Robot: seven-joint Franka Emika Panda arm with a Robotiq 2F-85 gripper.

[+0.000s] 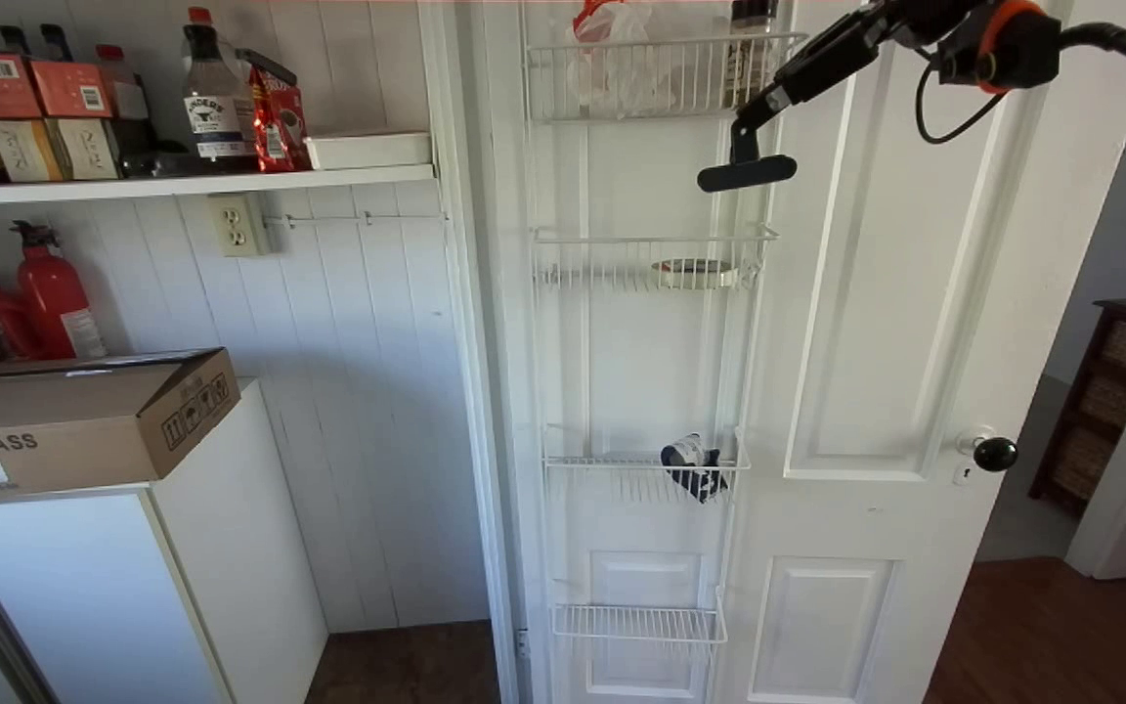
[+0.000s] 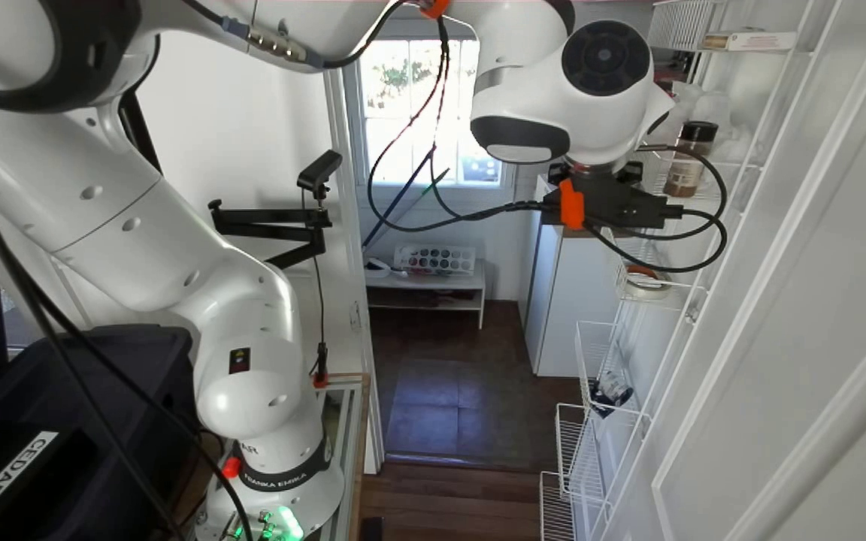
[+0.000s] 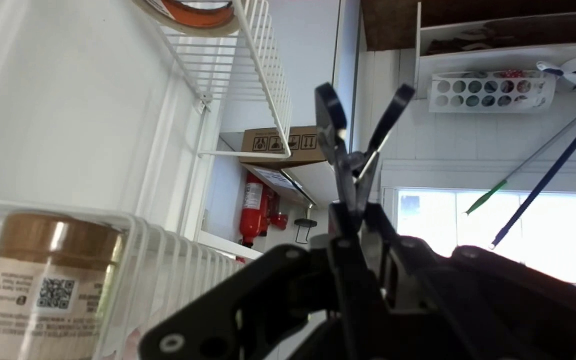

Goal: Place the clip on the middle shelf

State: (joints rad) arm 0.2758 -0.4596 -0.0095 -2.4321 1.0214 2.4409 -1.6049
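Note:
The black clip [image 1: 747,174] hangs below the fingertips of my gripper [image 1: 770,102] in front of the door rack. In the wrist view my gripper [image 3: 357,215] is shut on one end of the clip [image 3: 350,160], and its two jaw ends spread apart. In an exterior view the gripper body [image 2: 606,204] shows, but the clip cannot be made out. The white wire basket with a tape roll, a middle shelf of the rack [image 1: 612,239], lies below the clip; it also shows in the wrist view [image 3: 263,65]. Another middle basket [image 1: 602,463] hangs lower.
The tape roll [image 1: 695,273] sits at one end of its basket. A patterned item [image 1: 695,467] lies in the lower basket. The upper basket [image 1: 622,119] holds a plastic bag and a spice jar [image 3: 53,290], close to the gripper. The door [image 1: 866,293] stands behind.

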